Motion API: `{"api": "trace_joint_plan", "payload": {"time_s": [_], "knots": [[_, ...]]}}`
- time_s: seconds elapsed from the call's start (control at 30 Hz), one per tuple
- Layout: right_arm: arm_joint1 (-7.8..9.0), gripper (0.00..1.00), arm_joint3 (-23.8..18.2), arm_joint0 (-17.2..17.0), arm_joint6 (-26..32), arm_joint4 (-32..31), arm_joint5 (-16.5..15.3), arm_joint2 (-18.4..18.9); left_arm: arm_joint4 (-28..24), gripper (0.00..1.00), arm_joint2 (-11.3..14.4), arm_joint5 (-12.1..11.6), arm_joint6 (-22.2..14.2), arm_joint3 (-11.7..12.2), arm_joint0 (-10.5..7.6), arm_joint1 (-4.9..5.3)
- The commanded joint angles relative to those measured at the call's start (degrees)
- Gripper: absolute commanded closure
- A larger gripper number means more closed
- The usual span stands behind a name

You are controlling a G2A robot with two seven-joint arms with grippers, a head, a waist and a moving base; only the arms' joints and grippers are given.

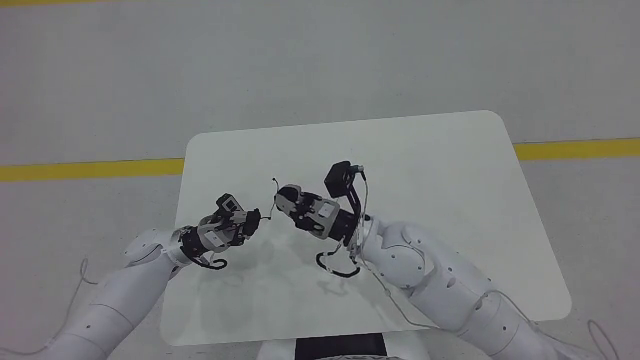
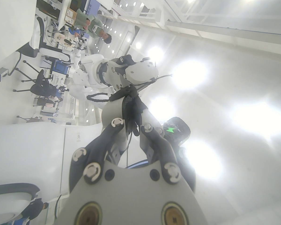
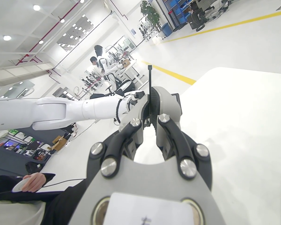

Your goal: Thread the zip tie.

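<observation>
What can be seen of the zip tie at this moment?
The zip tie is a thin black strip, plastic by its look, with a small square head at its free tip. The right gripper pinches it between shut jaws, and the strip stands straight out past them. In the top view it arcs as a fine strand between the two grippers, above the white table. Its other end appears to run into the shut jaws of the left gripper. The head looks unthreaded.
</observation>
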Motion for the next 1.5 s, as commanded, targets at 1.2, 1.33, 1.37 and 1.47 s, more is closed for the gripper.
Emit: {"api": "trace_joint_plan", "payload": {"time_s": [1.2, 1.33, 1.37, 1.47], "knots": [[2.67, 1.0, -1.91, 1.39, -1.76, 0.16, 0.0, -1.35, 0.0, 1.0, 0.0, 0.0, 0.0, 0.0, 0.0, 0.0], [2.53, 1.0, -1.56, 2.24, -2.18, 0.19, 0.0, -2.23, 0.0, 1.0, 0.0, 0.0, 0.0, 0.0, 0.0, 0.0], [2.5, 1.0, -1.47, 2.4, -2.22, 0.23, 0.0, -2.4, 0.0, 1.0, 0.0, 0.0, 0.0, 0.0, 0.0, 0.0], [2.41, 1.0, -1.09, 2.91, -2.33, 0.44, 0.0, -2.95, 0.0, 1.0, 0.0, 0.0, 0.0, 0.0, 0.0, 0.0]]}}
